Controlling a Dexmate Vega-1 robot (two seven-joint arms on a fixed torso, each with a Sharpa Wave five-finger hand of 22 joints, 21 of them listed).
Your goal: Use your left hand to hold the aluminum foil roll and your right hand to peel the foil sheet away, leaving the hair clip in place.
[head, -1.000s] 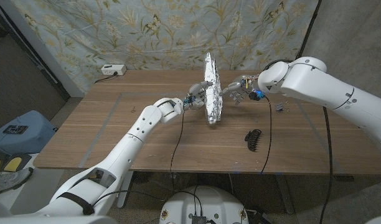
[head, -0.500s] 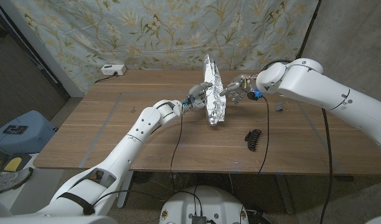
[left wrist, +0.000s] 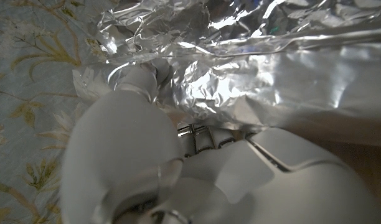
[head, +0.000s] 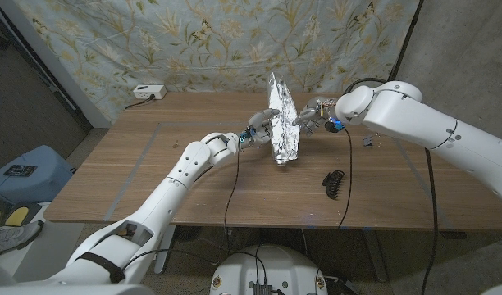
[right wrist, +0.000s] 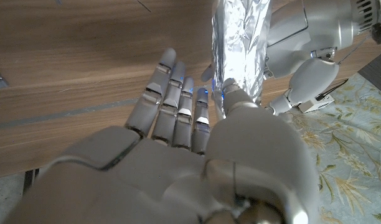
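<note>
Peeling stage: left hand (head: 260,125) gripping upright aluminum foil roll (head: 282,131), right hand (head: 311,115) spread, thumb touching foil; next, pinch sheet edge.

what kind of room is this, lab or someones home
Likely a makeshift lab or recording setup: a floral cloth backdrop hangs behind the wooden table, and a power strip sits at its far edge.

Power strip (head: 148,92), floral backdrop (head: 193,41)
</note>
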